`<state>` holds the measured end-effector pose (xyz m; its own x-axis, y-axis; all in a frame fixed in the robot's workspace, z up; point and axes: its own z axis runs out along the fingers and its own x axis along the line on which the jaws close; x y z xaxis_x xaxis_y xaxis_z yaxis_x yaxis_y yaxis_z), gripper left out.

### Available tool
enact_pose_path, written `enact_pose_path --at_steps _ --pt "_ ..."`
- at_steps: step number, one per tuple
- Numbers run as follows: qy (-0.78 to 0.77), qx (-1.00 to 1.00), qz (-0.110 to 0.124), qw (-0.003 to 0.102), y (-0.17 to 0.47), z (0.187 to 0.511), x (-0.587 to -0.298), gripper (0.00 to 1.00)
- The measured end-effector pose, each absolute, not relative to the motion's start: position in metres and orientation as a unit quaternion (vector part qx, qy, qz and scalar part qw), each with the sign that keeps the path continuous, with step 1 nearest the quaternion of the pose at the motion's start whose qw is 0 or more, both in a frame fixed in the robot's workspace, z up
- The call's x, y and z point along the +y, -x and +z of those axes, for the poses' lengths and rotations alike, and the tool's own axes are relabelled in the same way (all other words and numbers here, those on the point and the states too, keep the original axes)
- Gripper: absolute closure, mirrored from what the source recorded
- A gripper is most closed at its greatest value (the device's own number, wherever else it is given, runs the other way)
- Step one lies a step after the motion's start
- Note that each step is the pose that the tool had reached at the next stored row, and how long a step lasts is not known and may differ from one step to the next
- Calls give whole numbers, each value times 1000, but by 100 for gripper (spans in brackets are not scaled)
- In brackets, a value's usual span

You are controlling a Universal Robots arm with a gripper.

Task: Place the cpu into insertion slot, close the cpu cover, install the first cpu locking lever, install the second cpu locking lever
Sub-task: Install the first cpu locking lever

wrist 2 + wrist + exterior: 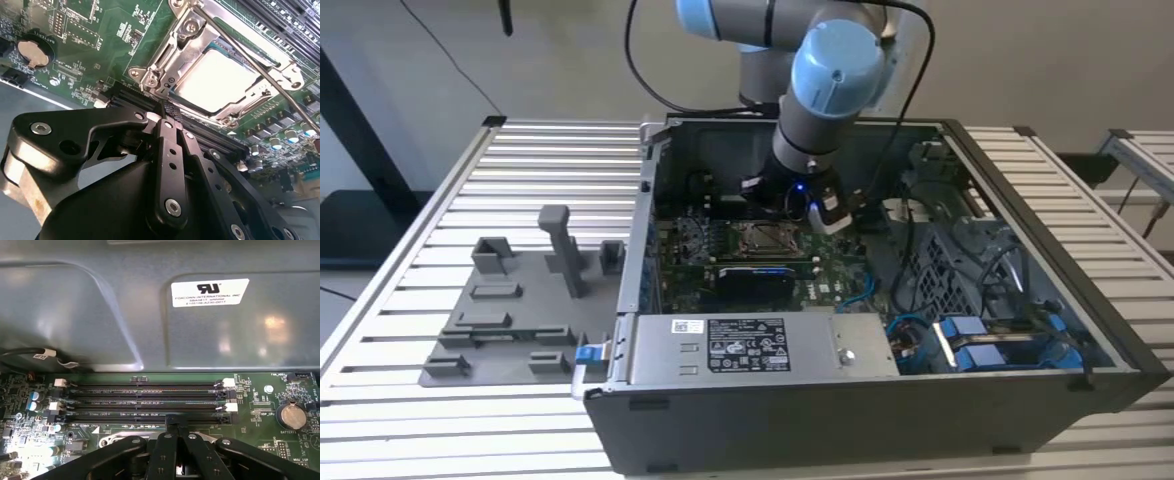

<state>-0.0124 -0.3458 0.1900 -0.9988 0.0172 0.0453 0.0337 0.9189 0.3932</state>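
Inside the one open computer case (854, 420) on the slatted tabletop (520, 170), a single robot arm (834, 70) holds its gripper (170, 112) at the edge of the insertion slot (150, 75). The two black fingers (169, 147) are pressed together, with nothing seen between them. The one cpu (220, 75), a pale square glaring in the light, sits in the slot under the closed metal cover (186, 47). One thin lever (250, 62) runs along the cover's side. Two banks of black memory slots (150, 388) and one coin battery (290, 415) share the green board (250, 432).
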Motion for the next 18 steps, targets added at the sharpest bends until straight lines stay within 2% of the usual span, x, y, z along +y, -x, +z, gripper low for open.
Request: enact_pose_path --at_steps 18 --pt "12 -977 -213 21 9 185 -346 89"
